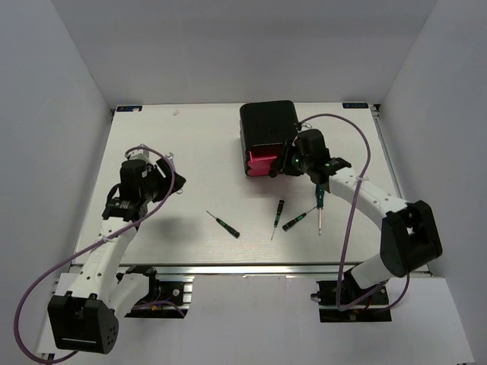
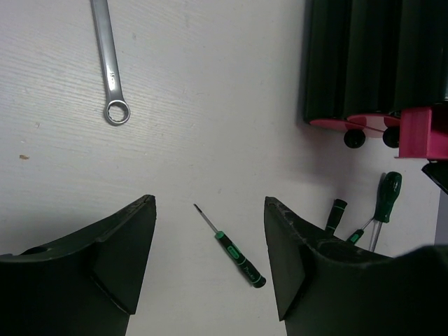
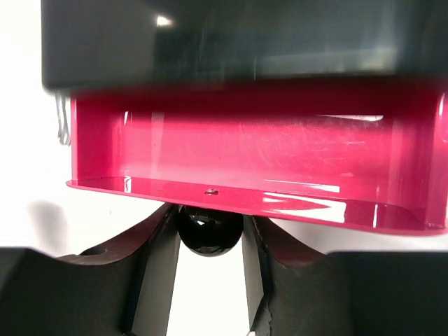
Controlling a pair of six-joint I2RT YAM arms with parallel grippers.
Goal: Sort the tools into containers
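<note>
On a white tabletop [image 1: 198,152], the right claw [image 3: 208,241] is closed around the round black knob [image 3: 208,231] of a pink drawer [image 3: 245,161] standing out of the black box [image 1: 268,122], while the left claw [image 2: 210,210] hangs wide open and empty above a thin screwdriver [image 2: 231,246], a silver wrench [image 2: 108,59] lying beyond it.

1. Bright, even overhead light; soft shadows fall well left of the glossy bright pink plastic drawer [image 1: 261,162].
2. White glare streaks that drawer's floor.
3. Above it, the rounded black plastic box [image 3: 210,42] blurs.
</note>
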